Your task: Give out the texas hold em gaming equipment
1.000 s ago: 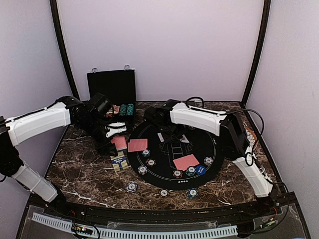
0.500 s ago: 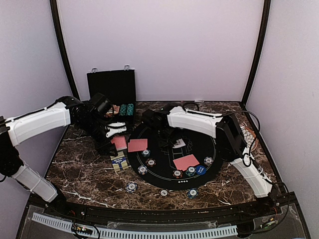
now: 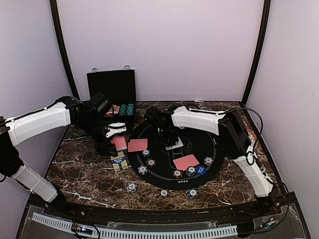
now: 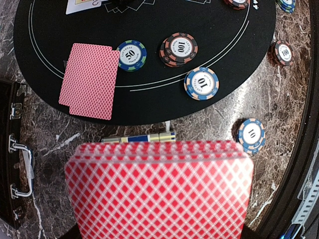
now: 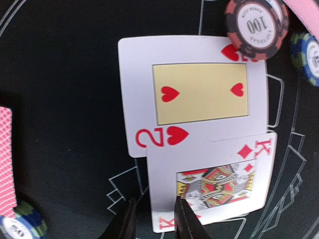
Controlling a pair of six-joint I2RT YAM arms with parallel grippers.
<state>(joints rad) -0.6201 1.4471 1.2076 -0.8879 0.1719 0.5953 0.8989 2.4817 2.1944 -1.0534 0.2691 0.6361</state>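
Right wrist view: the right tool (image 5: 154,221) sits at 6 o'clock. Its dark fingers (image 5: 185,219) are wide apart and straddle the left edge of the king of diamonds (image 5: 214,181). They are not pinching it. The king lies face up, overlapping the near edge of the two of hearts (image 5: 199,94) at its 12 o'clock, both on the black mat (image 5: 60,74). A 100 chip (image 5: 256,23) covers the two's corner at 1 o'clock.

Over to the left wrist: the left tool (image 3: 113,133) is clenched on a deck of red-backed cards (image 4: 159,189), which fills the frame at 6 o'clock. Just past the deck, a blue-and-yellow pack (image 4: 139,138) lies on the marble worktop (image 4: 199,124) by the mat's rim. On the mat there's a red-backed pair (image 4: 89,80) at 10 o'clock, with a 50 chip (image 4: 131,55) just beside it. Then come a 100 stack (image 4: 178,48) and a 10 chip (image 4: 201,83). Another 10 chip (image 4: 250,135) lies off the mat at 3 o'clock.

From the top, the black case (image 3: 112,84) stands open at the worktop's 11 o'clock, lid upright, with rows of chips (image 3: 124,109) racked inside.
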